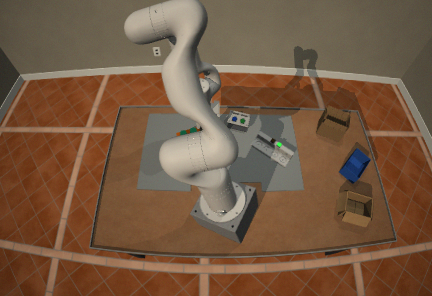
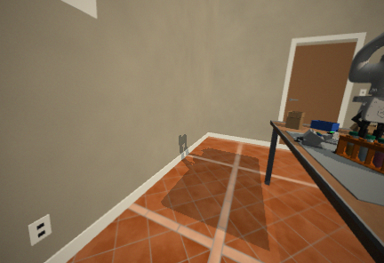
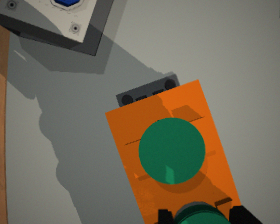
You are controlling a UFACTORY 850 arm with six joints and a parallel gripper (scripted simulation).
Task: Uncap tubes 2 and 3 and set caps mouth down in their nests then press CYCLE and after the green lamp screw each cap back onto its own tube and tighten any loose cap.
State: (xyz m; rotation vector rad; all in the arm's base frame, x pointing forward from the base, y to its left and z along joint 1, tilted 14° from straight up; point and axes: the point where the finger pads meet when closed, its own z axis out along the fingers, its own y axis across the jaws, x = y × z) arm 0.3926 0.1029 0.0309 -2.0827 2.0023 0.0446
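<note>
The orange decapping station [image 1: 178, 134] [image 2: 341, 143] [image 3: 123, 122] stands on the grey mat. The tube 4 cap [image 3: 172, 150], green and round, sits on its end position. My gripper [image 2: 371, 131] [image 3: 203, 216] is shut on the green cap beside it, the tube 3 cap, at the bottom edge of the wrist view. How far that cap is screwed on cannot be told. The arm hides much of the station in the top view. The cap tray [image 1: 268, 151] shows no green cap in its nests. Its green lamp [image 1: 279, 144] [image 2: 332, 131] is lit.
The key housing [image 1: 239, 127] [image 3: 46, 25] with the blue CYCLE key [image 1: 234, 119] [image 3: 66, 2] and the green READY key [image 1: 243, 121] stands between station and tray. A blue bin [image 1: 354, 165] and two cardboard boxes [image 1: 333, 122] [image 1: 355, 209] stand at the right.
</note>
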